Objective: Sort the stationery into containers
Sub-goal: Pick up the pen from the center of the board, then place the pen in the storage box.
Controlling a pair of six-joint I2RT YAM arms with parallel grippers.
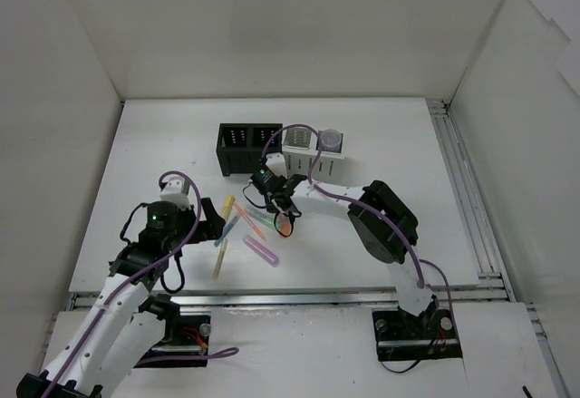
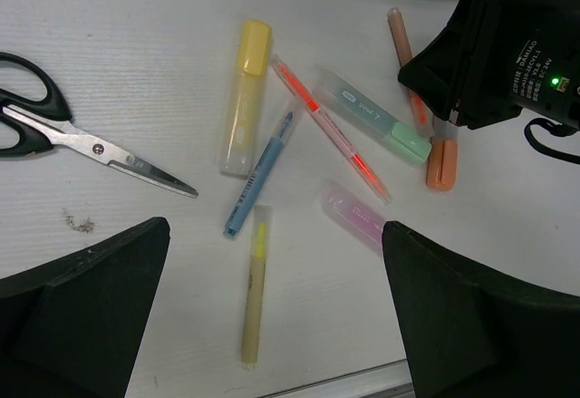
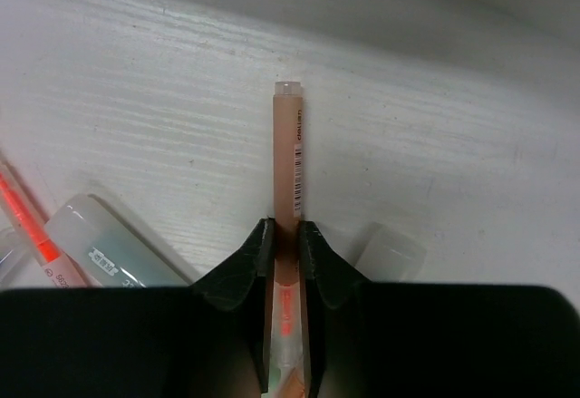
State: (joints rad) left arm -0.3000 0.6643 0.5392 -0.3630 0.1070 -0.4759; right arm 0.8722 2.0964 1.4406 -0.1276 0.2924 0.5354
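**Item under grip:** thin peach pen [image 3: 288, 162], running up the centre of the right wrist view and apparently lying flat on the table [image 1: 408, 144].

**Right gripper** [image 3: 288, 239]: pinched shut on the pen's lower half, with the barrel projecting well beyond the jaws.

**Handling:** judged light, rigid, smooth plastic. It is liable to pivot or slip in so narrow a pinch, so a hold nearer mid-length would be steadier.

**Adjacent:** green marker [image 3: 109, 257] at lower left, just beside the gripper.

**Left gripper** [image 2: 274, 228]: spread wide, holding nothing, above the blue pen [image 2: 263, 176].

**Surface:** white, faintly grained.

**Room:** black organiser [image 1: 249, 147] and white organiser [image 1: 304, 151] stand near, above centre in the top view. White walls [image 1: 272, 35] enclose three sides.
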